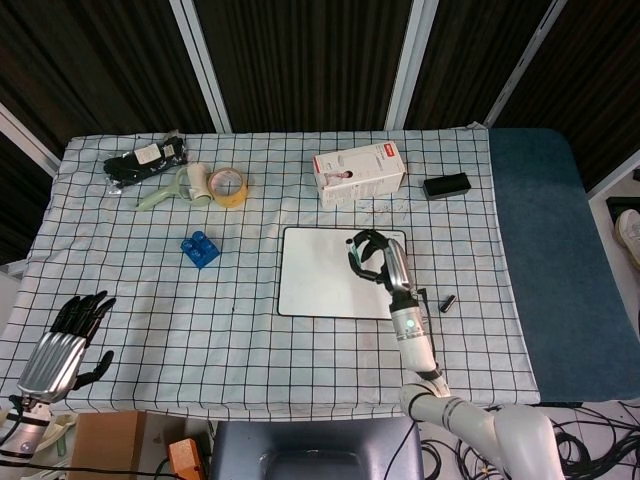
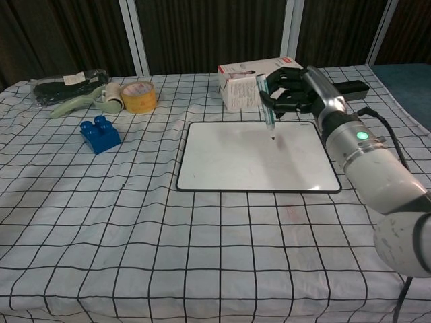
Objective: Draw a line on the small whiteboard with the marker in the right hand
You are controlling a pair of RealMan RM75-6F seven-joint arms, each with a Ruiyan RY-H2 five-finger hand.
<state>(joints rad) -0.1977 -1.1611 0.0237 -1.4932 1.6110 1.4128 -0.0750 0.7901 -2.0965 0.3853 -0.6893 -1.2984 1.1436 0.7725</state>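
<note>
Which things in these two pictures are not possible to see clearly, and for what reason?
- Marker tip: whether it touches the whiteboard cannot be told in the chest view; in the head view the right hand covers it.
- Left hand: head view only, outside the chest view.
- Print on the white box: too small in both views.
- Small dark object beside the board: too small to identify.

Bright, even overhead light; soft shadows, sharp focus throughout.

Head view steeply overhead, chest view low, nearer; shared whiteboard (image 1: 335, 286) (image 2: 256, 156).
</note>
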